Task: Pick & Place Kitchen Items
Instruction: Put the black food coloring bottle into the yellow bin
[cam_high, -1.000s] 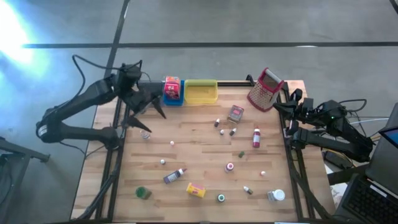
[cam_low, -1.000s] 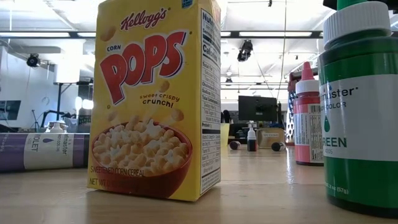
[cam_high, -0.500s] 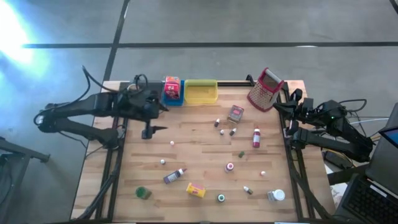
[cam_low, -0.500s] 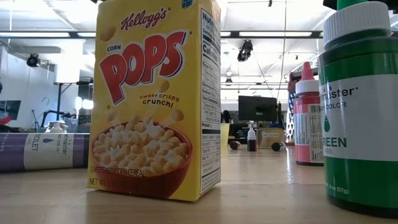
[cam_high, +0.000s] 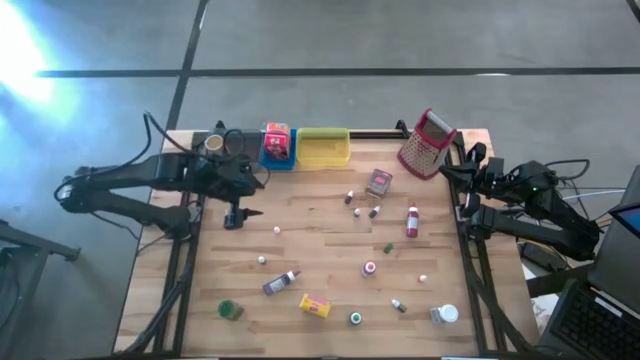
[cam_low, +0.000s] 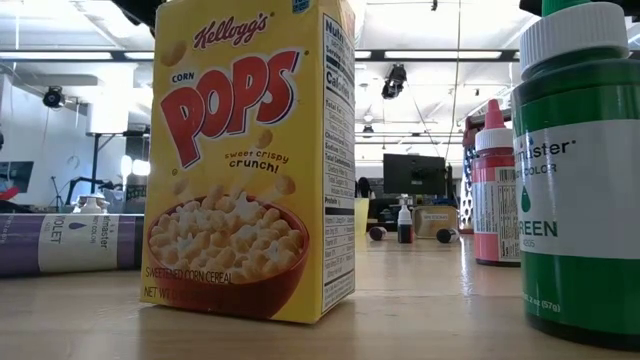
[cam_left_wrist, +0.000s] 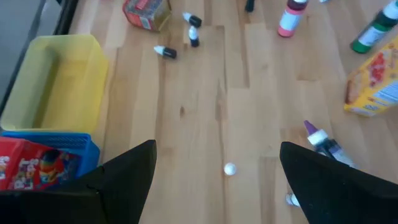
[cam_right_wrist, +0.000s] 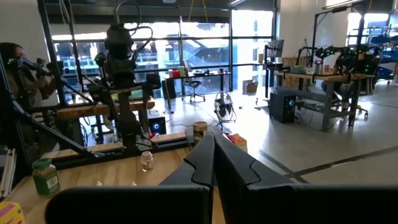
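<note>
Kitchen items (cam_high: 371, 268) lie scattered ahead of left gripper (cam_high: 243, 214) — fingers wide, empty; right gripper (cam_high: 462, 168) — closed, empty, table edge.

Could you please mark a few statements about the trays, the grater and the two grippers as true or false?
1. The left gripper is open, holding nothing. True.
2. The yellow tray is full of bottles. False: it looks empty.
3. The grater stands by the table's far right corner. True.
4. The right gripper is open above the yellow cereal box. False: it is shut, off the table's right edge.
5. A red box sits in the blue tray. True.
</note>
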